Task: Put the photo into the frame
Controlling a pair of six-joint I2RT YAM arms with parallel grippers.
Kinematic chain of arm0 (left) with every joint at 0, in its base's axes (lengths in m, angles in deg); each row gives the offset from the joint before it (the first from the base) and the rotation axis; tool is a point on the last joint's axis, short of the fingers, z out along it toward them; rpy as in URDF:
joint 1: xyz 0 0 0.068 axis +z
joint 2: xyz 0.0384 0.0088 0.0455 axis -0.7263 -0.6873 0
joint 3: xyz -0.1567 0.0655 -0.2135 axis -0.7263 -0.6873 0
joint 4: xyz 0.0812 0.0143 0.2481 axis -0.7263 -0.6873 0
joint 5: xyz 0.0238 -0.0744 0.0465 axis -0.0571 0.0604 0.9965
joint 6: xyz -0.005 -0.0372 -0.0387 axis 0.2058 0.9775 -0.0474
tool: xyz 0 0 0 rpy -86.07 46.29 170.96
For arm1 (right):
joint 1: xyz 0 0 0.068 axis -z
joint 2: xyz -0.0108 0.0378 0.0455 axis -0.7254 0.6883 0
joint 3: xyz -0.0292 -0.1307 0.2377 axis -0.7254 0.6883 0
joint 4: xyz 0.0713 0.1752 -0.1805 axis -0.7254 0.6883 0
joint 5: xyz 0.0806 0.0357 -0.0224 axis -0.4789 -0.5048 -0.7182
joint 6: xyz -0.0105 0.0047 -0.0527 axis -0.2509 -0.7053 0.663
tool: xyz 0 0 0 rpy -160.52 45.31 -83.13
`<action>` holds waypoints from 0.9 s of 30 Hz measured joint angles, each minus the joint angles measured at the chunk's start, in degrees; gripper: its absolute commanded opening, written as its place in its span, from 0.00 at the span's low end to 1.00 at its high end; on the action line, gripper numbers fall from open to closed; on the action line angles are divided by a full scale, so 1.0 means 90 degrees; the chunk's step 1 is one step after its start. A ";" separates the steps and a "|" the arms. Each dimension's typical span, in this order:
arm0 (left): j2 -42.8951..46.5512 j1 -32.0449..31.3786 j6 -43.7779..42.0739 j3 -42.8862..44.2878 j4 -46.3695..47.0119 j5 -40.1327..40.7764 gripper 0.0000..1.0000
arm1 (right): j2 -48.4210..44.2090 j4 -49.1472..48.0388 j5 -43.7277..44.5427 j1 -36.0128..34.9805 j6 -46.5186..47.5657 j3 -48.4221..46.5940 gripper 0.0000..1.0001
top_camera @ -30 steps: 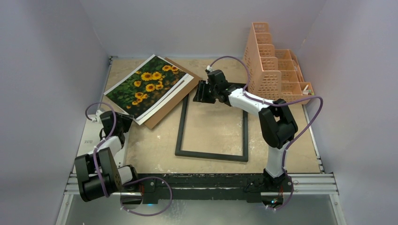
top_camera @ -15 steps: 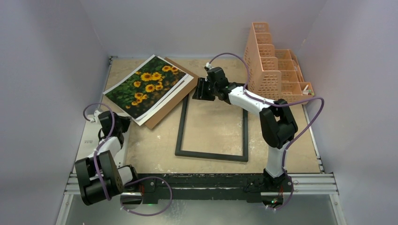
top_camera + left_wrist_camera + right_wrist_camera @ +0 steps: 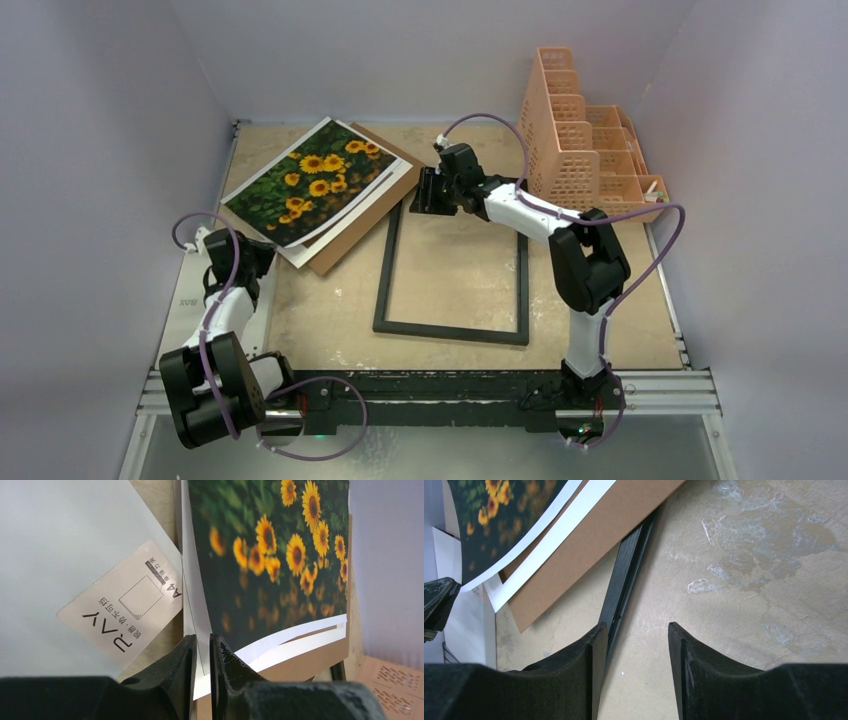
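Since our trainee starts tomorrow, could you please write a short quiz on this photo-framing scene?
1. True or false: the photo already lies inside the black frame.
2. The photo rests over: A) the brown backing board, B) the peach mesh organizer, C) the black frame.
3. Which arm's fingers stand open above the frame's far end?
Key: 1 false; 2 A; 3 the right arm's.

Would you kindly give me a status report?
Left gripper nearly shut astride edge of photo. Right gripper open over frame. Backing board overlaps frame corner.
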 measured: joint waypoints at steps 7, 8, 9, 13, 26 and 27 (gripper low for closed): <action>0.0070 0.0000 -0.0034 0.0073 -0.0401 0.0119 0.08 | 0.0019 0.0027 -0.0005 0.0000 0.0027 -0.0012 0.50; 0.0070 0.0000 -0.0036 0.0126 -0.0495 0.0160 0.07 | 0.0019 0.0029 -0.0005 0.0000 0.0027 -0.0012 0.50; 0.0070 0.0000 -0.0036 0.0194 -0.0588 0.0199 0.05 | 0.0019 0.0027 -0.0005 0.0000 0.0027 -0.0012 0.50; 0.0070 0.0002 -0.0036 0.0478 -0.0945 0.0362 0.00 | 0.0019 0.0027 -0.0005 0.0000 0.0029 -0.0012 0.50; -0.0597 0.0002 -0.0109 0.2584 -0.2941 0.0729 0.00 | 0.0019 0.0027 -0.0002 0.0000 0.0027 -0.0012 0.50; -0.0675 0.0002 -0.0136 0.2803 -0.3096 0.0729 0.00 | 0.0019 0.0027 -0.0002 0.0000 0.0027 -0.0012 0.50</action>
